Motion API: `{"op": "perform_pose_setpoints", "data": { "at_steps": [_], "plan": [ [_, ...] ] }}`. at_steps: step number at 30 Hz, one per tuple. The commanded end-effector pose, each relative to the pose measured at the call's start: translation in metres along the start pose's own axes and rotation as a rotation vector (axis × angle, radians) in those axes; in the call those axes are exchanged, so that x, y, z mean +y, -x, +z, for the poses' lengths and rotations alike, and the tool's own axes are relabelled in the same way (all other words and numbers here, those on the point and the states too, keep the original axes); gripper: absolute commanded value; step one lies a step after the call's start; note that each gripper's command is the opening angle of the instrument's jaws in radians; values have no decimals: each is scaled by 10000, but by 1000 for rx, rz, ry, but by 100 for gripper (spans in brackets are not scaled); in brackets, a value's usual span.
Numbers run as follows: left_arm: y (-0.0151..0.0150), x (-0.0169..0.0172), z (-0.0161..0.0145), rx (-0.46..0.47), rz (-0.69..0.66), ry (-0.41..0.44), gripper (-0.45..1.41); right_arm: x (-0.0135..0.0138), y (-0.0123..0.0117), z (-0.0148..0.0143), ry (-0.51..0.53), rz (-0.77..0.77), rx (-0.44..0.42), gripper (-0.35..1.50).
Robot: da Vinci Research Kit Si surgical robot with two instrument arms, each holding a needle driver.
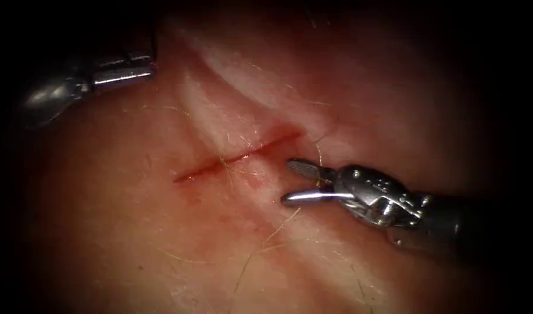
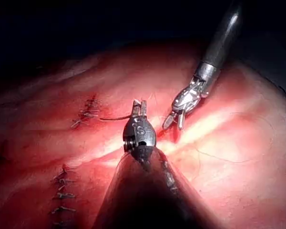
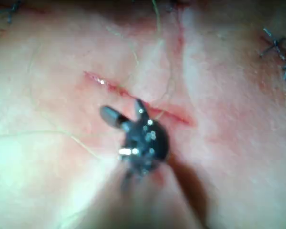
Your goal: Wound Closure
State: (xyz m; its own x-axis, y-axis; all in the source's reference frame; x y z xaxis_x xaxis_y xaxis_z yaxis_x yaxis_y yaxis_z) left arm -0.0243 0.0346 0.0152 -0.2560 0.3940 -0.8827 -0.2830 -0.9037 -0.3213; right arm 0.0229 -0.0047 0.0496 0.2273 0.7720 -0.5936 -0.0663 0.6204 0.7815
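Right tool (image 1: pixel 289 183) hovers wide-jawed and empty just right of the cut (image 1: pixel 237 156) — left tool (image 1: pixel 124 68) grips the needle (image 2: pixel 115 118) near its end — soft tissue (image 1: pixel 132 232) likely tears, so bite its edge shallowly.

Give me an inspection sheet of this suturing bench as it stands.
Surface: tissue, pale and pink, with red fluid along the cut.
Job's things: cut open, one knotted stitch seen near its middle; needle apparently held near one end, clear of the tissue; thread lying in loose strands over the tissue.
Clutter: older stitched cuts off to one side.
Grippers: left tool shut on the needle, left of the cut; right tool open, holding nothing, beside the cut's right end.
Cables: nothing seen.
Surroundings: dark beyond the tissue.
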Motion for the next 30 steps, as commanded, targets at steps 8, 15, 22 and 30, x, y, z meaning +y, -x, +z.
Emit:
{"op": "perform_pose_setpoints", "data": {
  "at_steps": [8, 15, 22, 30],
  "plan": [
    [3, -2, 6, 1, 6, -1, -45, 30, 26, 10, 38, 1, -76, 103],
    [2, 0, 7, 2, 7, -1, -45, 49, 32, 4, 90, -2, -96, 101],
    [3, 5, 14, 10, 9, 6, -45, 51, 21, 20, 99, 8, -66, 101],
    [5, 3, 15, 12, 10, 9, -45, 51, 20, 36, 84, 8, -53, 81]
  ]
}}
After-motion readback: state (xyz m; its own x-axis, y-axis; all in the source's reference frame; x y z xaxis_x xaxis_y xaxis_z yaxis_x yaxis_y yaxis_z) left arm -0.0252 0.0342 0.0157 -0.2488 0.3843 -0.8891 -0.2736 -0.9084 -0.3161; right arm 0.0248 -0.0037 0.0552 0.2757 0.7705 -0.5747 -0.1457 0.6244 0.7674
